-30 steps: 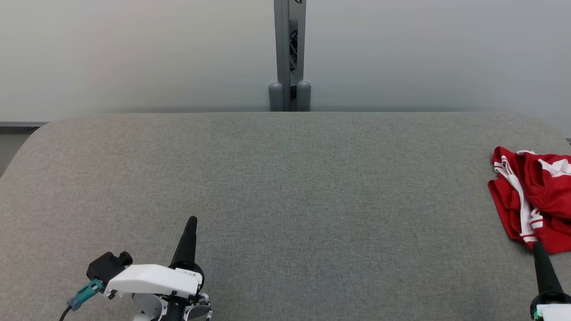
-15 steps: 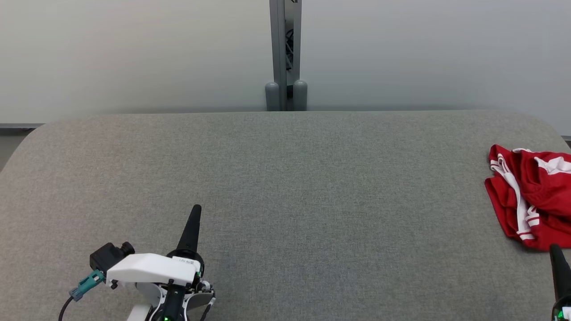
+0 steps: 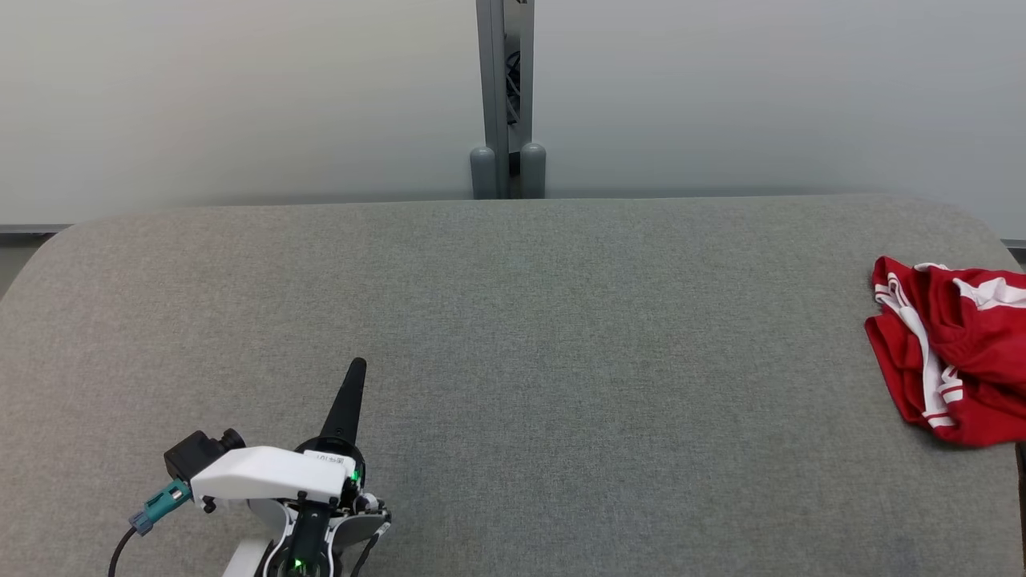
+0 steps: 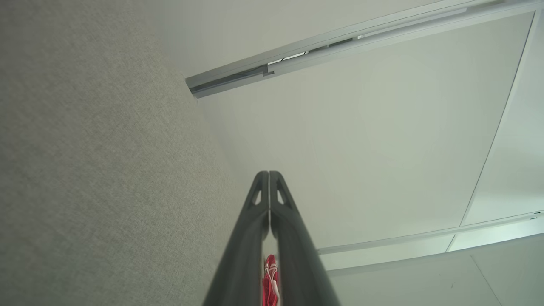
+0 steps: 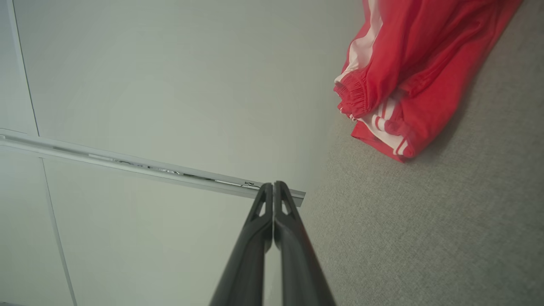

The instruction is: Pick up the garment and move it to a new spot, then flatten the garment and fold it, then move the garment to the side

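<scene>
Garment [image 3: 962, 353], one, crumpled on table [image 3: 513, 320], left claw [image 3: 357, 367] and right claw [image 5: 273, 184] closed

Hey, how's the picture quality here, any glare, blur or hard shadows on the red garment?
Head view: soft even light, no glare; the red garment is sharp but cut off by the right edge. Right wrist view: it looks slightly soft, casting a faint shadow on the grey table. Left wrist view: tilted wide-angle picture, left hand blurry.

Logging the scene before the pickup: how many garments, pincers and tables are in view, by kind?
garment, red and white: 1
pincers, both shut: 2 (left pincer, right pincer)
table, grey: 1
Total: 4
</scene>
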Available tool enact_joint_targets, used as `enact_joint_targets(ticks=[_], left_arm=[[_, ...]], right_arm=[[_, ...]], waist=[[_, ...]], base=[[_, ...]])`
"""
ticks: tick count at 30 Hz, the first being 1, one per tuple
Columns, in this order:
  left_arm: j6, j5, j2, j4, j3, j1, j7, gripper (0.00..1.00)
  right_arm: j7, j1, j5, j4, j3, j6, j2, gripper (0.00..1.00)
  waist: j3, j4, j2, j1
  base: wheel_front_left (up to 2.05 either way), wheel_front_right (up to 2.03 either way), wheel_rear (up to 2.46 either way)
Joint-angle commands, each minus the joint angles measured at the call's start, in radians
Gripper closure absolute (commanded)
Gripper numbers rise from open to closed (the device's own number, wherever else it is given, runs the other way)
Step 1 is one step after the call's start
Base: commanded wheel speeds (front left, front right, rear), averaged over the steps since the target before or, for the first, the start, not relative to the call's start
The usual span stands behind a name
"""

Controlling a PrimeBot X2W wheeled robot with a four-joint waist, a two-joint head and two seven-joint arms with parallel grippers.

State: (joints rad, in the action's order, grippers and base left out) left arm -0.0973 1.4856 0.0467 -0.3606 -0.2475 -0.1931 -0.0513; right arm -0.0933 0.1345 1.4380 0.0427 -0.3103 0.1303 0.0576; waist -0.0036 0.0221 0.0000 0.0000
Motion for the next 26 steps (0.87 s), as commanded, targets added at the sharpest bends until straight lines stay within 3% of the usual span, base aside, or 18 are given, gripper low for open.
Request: enact_joint_targets(ticks=[1, 26], left_arm=[[-0.009, 0.014, 0.004, 0.004, -0.001, -0.027, 0.007, 1.00], [-0.033, 0.177, 0.005, -0.002, -0.016, -0.062, 0.039, 1.00]], right_arm=[[-0.006, 0.012, 0.018, -0.014, -0.006, 0.001, 0.008, 1.00], [-0.053, 0.049, 0.236, -0.056, -0.062, 0.001, 0.019, 1.00]], waist=[[0.000, 0.000, 0.0000, 0.0000], [0.004, -0.018, 0.0000, 0.0000]], base=[[0.00, 0.00, 0.00], [0.00, 0.00, 0.00]])
